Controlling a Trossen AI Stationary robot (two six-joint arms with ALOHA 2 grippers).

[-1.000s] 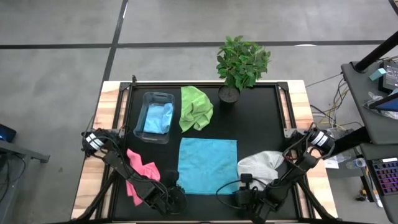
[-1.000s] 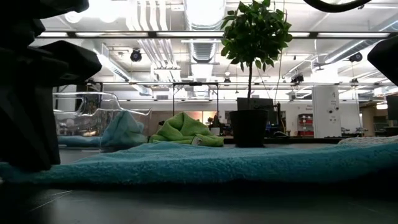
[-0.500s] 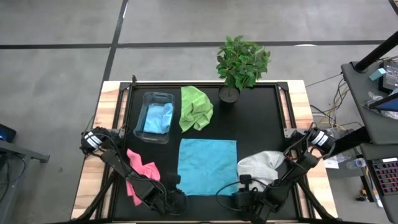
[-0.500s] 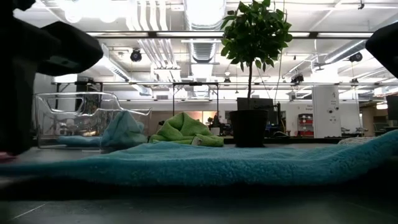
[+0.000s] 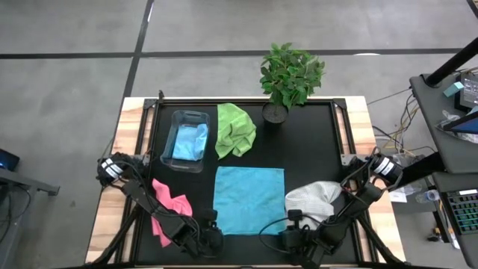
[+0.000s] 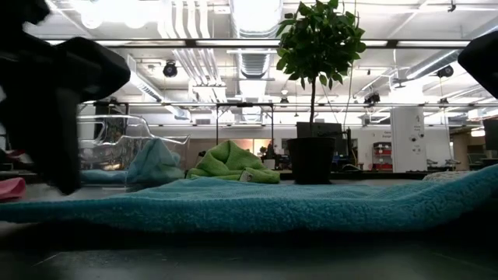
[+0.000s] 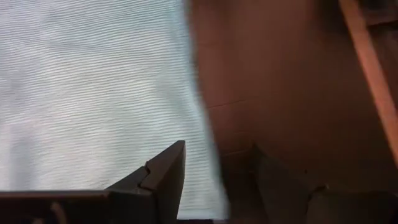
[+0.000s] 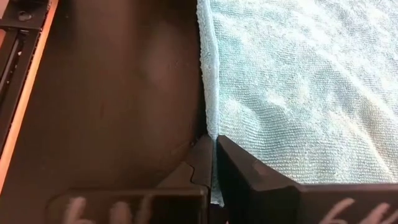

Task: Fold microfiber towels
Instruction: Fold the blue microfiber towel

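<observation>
Blue towel (image 5: 249, 199) lies flat mid-table, soft and limp: take it by the corners. Right pincer (image 8: 213, 163) pinches its near corner; left pincer (image 7: 214, 180) spread beside its edge.

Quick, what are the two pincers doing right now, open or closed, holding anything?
Left pincer: open, over the near left corner of the flat blue towel, holding nothing.
Right pincer: closed on that towel's near right corner.

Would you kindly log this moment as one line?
blue towel: flat | left claw: open at its corner | right claw: shut on its edge
</observation>
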